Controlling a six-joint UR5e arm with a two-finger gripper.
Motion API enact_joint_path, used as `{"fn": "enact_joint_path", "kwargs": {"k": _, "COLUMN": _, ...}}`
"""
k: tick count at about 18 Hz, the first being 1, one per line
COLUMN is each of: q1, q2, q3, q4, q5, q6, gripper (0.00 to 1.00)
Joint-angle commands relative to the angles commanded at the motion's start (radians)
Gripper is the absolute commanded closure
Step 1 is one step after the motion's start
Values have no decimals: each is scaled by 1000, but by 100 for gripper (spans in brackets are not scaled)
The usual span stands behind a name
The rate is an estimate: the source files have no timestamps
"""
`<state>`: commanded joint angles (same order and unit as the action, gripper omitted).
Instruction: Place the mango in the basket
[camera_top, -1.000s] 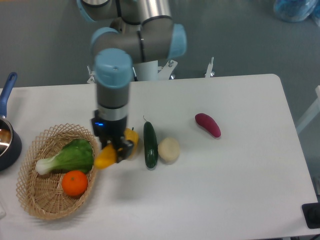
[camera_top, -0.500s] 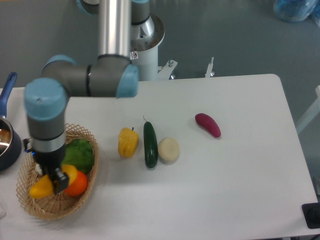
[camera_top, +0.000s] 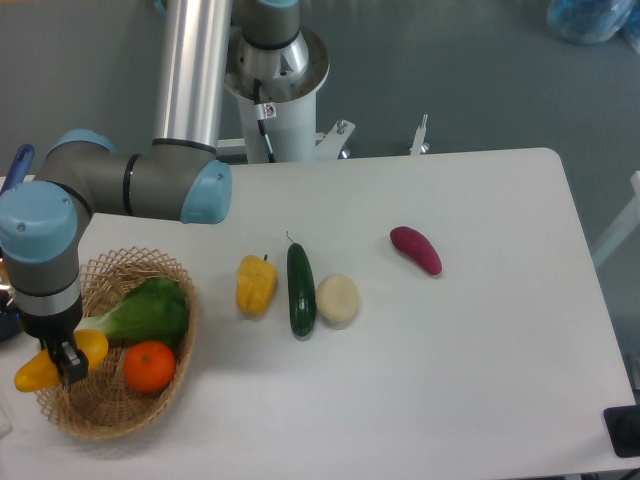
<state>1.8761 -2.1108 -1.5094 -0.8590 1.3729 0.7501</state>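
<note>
The gripper (camera_top: 62, 362) is seen at the far left of the table (camera_top: 480, 380), pointing down over the left rim of the basket (camera_top: 115, 415). Its fingers are closed on the mango (camera_top: 40, 367), which is gripped around its middle and lies roughly level, one yellow end sticking out past the basket's left edge and the other end showing on the basket side of the fingers. Whether the mango touches the wicker cannot be told, nor can its height relative to the rim.

Just to the right of the gripper, inside the basket, a leafy green vegetable (camera_top: 145, 312) with a pale stalk is laid, and below it an orange (camera_top: 149, 366) is seen resting on the basket floor. The arm's grey wrist and blue-capped joint (camera_top: 40, 230) are placed directly above the gripper, hiding part of the basket's upper left rim.

Farther right of the gripper, well apart from the basket, a yellow bell pepper (camera_top: 256, 284), a dark green cucumber (camera_top: 300, 290) and a pale round vegetable (camera_top: 337, 299) are set close together in a row on the table. A purple eggplant (camera_top: 415, 249) is placed farther right still, on its own. A blue handle (camera_top: 18, 166) is partly seen at the left edge, above the gripper.
</note>
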Motion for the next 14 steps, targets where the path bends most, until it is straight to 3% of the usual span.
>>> {"fn": "enact_joint_path", "kwargs": {"k": 1, "q1": 2, "q2": 0, "q3": -5, "q4": 0, "q5": 3, "q6": 0, "gripper": 1}}
{"fn": "enact_joint_path", "kwargs": {"k": 4, "q1": 6, "q2": 15, "q3": -6, "q4": 0, "q5": 8, "q6": -11, "gripper": 0}}
{"fn": "enact_joint_path", "kwargs": {"k": 7, "q1": 23, "q2": 72, "q3": -3, "q4": 0, "q5": 12, "q6": -21, "gripper": 0}}
{"fn": "enact_joint_path", "kwargs": {"k": 11, "q1": 150, "q2": 187, "q3": -50, "q4": -2, "q5": 34, "q6": -21, "gripper": 0}}
{"fn": "enact_joint_path", "kwargs": {"k": 14, "q1": 305, "q2": 277, "q3": -129, "q4": 3, "q5": 40, "q6": -5, "gripper": 0}}
